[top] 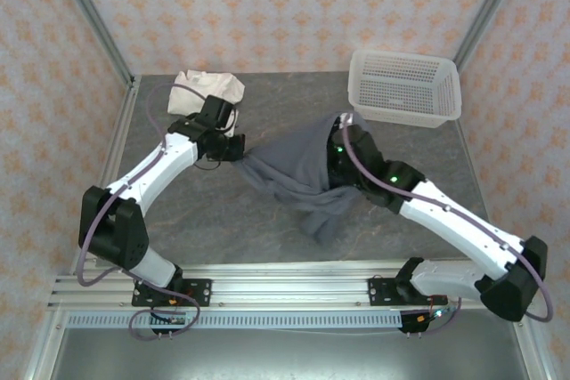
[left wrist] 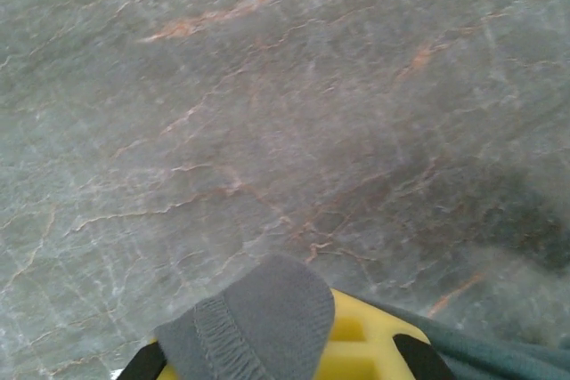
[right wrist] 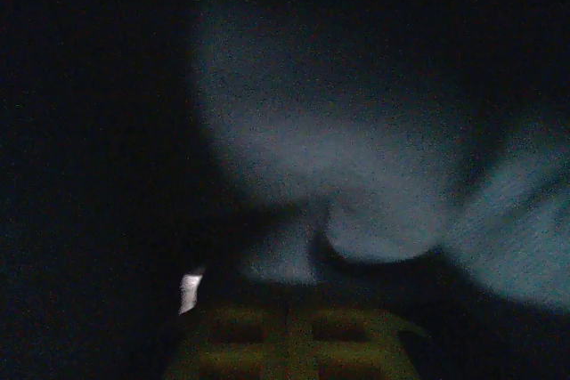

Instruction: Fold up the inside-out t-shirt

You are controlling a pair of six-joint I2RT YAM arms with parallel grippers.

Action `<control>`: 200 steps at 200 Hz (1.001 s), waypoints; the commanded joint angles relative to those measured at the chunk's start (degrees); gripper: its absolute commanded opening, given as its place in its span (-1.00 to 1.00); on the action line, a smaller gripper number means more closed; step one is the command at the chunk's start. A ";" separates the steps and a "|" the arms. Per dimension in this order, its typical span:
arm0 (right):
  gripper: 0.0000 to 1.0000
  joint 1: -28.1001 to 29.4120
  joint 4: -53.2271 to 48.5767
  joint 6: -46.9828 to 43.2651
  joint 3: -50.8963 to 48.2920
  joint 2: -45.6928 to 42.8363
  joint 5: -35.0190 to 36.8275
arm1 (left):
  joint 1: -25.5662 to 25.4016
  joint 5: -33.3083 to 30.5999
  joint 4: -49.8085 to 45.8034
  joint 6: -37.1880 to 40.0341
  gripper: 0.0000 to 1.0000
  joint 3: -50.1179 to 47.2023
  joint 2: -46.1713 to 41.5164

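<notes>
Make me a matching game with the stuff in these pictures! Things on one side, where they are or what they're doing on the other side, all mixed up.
Things:
1. t-shirt
2. basket
3. small cloth
4. left claw

Clues:
a. white, at the back on the right
b. shut, pinching a grey hem
c. cream, at the back on the left
d. dark grey, bunched up in the middle

Pairs: 1-d, 2-a, 3-c, 4-b

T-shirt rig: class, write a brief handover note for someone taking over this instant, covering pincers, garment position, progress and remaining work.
The left pincer is shut on a hemmed edge of the t-shirt. The right pincer is shut, buried in bunched fabric and apparently gripping it.
The t-shirt is stretched between both, with its lower part trailing on the table.
Done: lifted at two points.
Left: no fold yet; spread it flat, then fold.
</notes>
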 commanded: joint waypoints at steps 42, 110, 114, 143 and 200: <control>-1.00 -5.18 9.41 9.49 8.29 -5.78 -7.09 | 5.63 -3.87 -0.19 -2.52 -0.86 -1.28 -0.03; -1.00 -6.08 10.75 15.97 11.72 -0.05 -10.25 | 0.27 8.32 5.87 -6.42 0.73 10.53 -16.78; -1.00 -6.08 10.98 16.61 11.78 0.36 -10.12 | -1.69 8.89 7.98 -6.59 0.72 10.10 -18.03; -1.00 -6.00 10.06 24.71 12.19 1.85 -2.87 | -19.13 14.75 24.32 -1.80 0.57 4.38 -23.50; -1.00 -5.84 4.43 40.60 14.69 2.52 6.83 | -32.67 15.37 34.04 14.37 0.65 -1.86 -16.03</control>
